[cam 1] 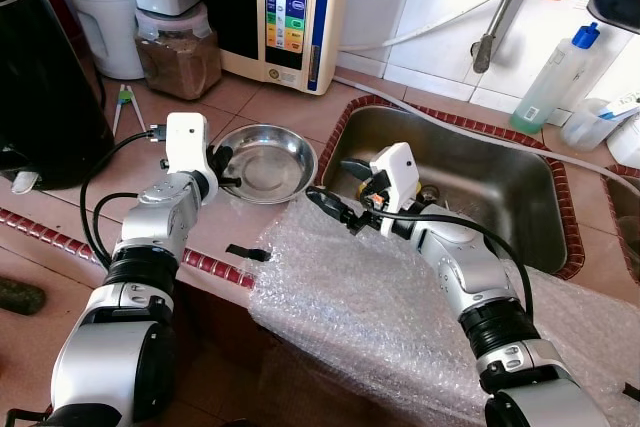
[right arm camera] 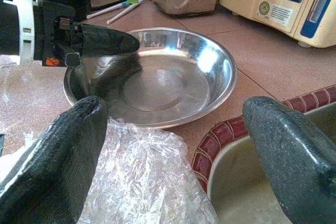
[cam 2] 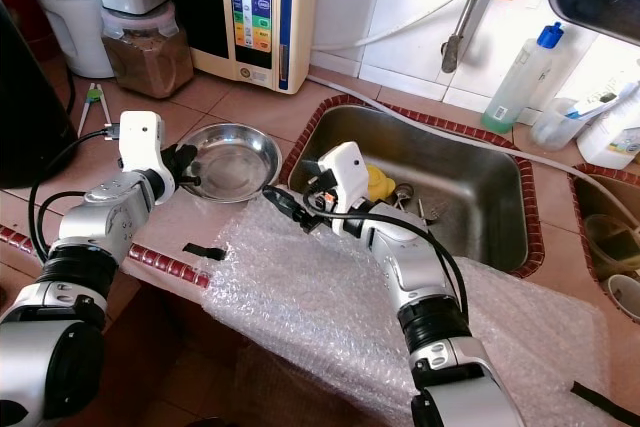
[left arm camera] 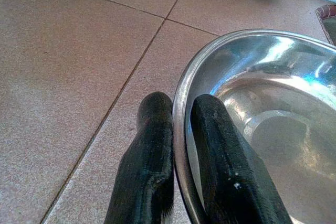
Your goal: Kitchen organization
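A shallow steel bowl (cam 1: 268,162) sits on the tiled counter, just left of the sink (cam 1: 440,123). My left gripper (cam 1: 222,169) is shut on the bowl's left rim. In the left wrist view one finger (left arm camera: 152,145) is outside the rim and the other inside the steel bowl (left arm camera: 273,124). My right gripper (cam 1: 338,185) is open and holds nothing. It hovers at the sink's near left corner, over the top edge of a bubble wrap sheet (cam 1: 380,297), and faces the steel bowl (right arm camera: 157,82).
A black kettle (cam 1: 45,77) stands at the far left. A jar of brown powder (cam 1: 180,52) and a water machine (cam 1: 290,7) line the back wall. A soap bottle (cam 1: 555,77) stands behind the sink. A yellow item (cam 2: 378,182) and utensils lie in the basin.
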You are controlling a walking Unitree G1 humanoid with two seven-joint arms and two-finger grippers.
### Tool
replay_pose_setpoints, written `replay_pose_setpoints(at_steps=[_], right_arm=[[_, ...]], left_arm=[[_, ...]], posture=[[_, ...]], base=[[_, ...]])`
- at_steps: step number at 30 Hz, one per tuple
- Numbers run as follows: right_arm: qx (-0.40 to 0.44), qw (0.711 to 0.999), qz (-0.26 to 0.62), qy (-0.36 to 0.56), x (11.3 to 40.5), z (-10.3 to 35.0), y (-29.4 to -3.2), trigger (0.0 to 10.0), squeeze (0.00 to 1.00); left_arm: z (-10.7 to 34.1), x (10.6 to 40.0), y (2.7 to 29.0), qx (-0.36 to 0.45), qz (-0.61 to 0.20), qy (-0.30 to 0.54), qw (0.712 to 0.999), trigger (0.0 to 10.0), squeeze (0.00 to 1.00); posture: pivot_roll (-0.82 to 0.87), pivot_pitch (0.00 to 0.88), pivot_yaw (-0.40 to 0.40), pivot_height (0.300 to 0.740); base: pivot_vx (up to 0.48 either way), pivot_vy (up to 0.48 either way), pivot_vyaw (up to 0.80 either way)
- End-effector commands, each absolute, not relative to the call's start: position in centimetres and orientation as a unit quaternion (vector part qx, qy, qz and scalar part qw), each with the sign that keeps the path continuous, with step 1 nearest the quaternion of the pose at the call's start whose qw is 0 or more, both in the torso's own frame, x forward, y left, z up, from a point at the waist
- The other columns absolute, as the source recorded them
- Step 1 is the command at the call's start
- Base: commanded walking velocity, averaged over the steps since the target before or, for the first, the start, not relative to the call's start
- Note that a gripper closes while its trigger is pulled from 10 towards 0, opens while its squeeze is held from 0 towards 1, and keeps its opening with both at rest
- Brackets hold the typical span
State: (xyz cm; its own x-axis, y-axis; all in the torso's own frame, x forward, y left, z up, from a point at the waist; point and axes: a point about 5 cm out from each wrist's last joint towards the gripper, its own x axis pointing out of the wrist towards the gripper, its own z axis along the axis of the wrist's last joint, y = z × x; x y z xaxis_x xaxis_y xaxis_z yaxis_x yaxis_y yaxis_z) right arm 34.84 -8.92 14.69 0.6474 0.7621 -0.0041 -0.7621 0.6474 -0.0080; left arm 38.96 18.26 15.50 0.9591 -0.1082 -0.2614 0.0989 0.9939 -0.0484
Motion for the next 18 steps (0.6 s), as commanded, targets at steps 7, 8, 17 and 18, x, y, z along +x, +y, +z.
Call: replay_pose_setpoints(at_steps=[7,8,17,18], right_arm=[[0.001,0.913,0.408,-0.004,34.8,14.6,-9.1,10.0,0.81],[0.002,0.913,0.408,-0.004,34.8,14.5,-9.0,10.0,0.81],[0.017,0.916,0.400,-0.007,34.6,14.2,-8.1,10.0,0.79],[0.017,0.916,0.400,-0.007,34.6,14.2,-8.1,10.0,0.79]], left_arm=[[15.3,38.9,17.9,0.002,-0.062,0.141,0.988,0.0,0.00],[15.3,38.9,17.9,0.002,-0.064,0.142,0.988,0.0,0.00],[15.9,39.0,18.1,0.001,-0.075,0.140,0.987,0.0,0.00],[16.0,39.1,18.1,0.000,-0.075,0.138,0.988,0.0,0.00]], posture=[[0.02,0.044,-0.007,0.740],[0.03,0.045,-0.003,0.740],[0.05,0.055,0.023,0.740],[0.05,0.055,0.022,0.740]], base=[[0.000,0.000,0.00],[0.000,0.000,0.00],[0.000,0.000,0.00],[0.000,0.000,0.00]])
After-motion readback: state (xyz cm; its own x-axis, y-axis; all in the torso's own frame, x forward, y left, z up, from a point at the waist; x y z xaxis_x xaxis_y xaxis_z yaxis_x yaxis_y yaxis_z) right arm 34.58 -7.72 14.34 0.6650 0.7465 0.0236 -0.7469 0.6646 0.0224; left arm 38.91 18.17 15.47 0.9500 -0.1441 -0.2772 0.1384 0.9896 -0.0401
